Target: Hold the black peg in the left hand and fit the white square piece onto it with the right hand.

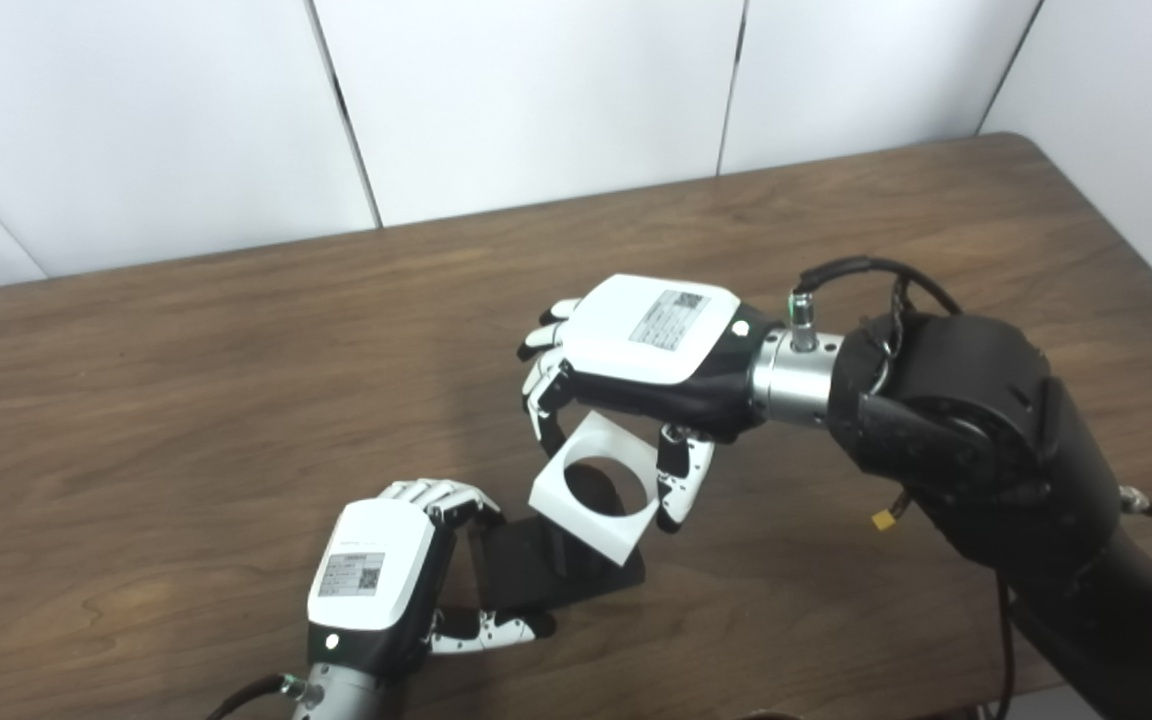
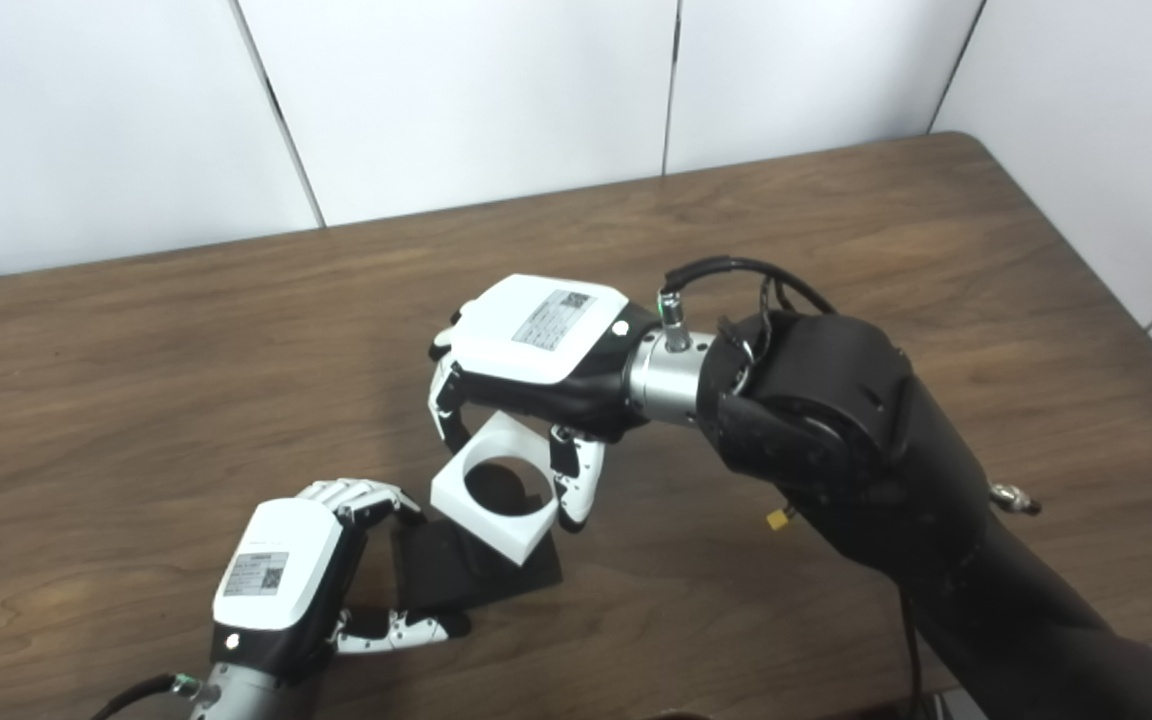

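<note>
We take the peg (image 1: 561, 565) as our landmark: a black piece with a flat plate for a base, sitting low over the worktop (image 1: 186, 400) near its front edge. Our left robot hand (image 1: 386, 570) is clamped on the plate's left side, fingers curled over the top edge and thumb stretched along the near edge. Directly above and just right of the peg, the square (image 1: 594, 488) hangs tilted, its round hole facing up toward us and its lower corner overlapping the plate in both views; we cannot tell whether the two are touching. Our right robot hand (image 1: 636, 385) is clamped on the square, fingers on the far left edge and thumb pressing the right edge, so the hole stays uncovered. We judge the square to be a light, rigid plastic block with smooth, somewhat slippery faces, so a pinch across opposite outer edges is the right hold, well clear of the bore. The peg looks equally stiff and light; holding it by the plate leaves the post free, though the post itself is mostly hidden behind the square. Because both parts are hard, we expect no give if the hole meets the post at an angle, so the square probably needs levelling against the plate before it goes down.
</note>
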You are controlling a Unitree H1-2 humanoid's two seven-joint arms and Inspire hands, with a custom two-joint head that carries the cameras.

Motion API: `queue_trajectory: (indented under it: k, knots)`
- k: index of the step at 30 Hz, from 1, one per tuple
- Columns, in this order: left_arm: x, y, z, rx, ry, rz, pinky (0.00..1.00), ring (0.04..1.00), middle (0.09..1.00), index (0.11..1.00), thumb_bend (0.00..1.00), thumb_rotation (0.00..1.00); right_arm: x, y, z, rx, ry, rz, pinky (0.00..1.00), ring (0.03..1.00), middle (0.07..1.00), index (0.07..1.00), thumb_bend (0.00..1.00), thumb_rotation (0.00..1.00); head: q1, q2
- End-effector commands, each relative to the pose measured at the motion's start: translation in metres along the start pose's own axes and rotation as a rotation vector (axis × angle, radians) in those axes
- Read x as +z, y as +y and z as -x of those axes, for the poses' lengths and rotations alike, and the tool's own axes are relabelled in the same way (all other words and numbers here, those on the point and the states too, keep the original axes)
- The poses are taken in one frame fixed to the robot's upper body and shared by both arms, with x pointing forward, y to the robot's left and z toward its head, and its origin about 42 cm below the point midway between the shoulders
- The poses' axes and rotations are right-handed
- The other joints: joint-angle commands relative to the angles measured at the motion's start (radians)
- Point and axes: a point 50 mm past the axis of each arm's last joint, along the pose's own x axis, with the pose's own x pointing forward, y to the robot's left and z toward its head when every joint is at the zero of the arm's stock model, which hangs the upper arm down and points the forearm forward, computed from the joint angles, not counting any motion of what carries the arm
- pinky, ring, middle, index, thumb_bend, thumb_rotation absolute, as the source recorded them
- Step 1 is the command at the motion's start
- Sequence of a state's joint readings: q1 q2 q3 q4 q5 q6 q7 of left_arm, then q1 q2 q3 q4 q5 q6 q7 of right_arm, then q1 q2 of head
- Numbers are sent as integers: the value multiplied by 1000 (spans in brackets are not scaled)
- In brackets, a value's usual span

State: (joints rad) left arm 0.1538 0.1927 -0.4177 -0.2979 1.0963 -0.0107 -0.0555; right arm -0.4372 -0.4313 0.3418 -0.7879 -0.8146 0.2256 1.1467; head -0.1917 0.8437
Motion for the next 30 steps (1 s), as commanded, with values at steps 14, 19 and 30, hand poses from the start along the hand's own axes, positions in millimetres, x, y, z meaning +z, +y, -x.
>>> queue_trajectory:
  k: [14, 19, 30]
  knots:
    - [2, -2, -1, -46, 10, -30, 749, 729, 692, 486, 523, 52, 7, 0, -14, -53, -38, 42, 965, 931, 792, 484, 523, 128, -1, 1]
    - [3, -2, -2, -45, 8, -33, 744, 725, 689, 486, 523, 52, 8, 1, -16, -62, -42, 45, 968, 928, 792, 484, 523, 129, 1, 1]
    - [5, -3, -2, -41, 4, -34, 748, 726, 687, 486, 523, 52, 12, 3, -22, -74, -50, 30, 960, 921, 789, 484, 523, 129, 5, 1]
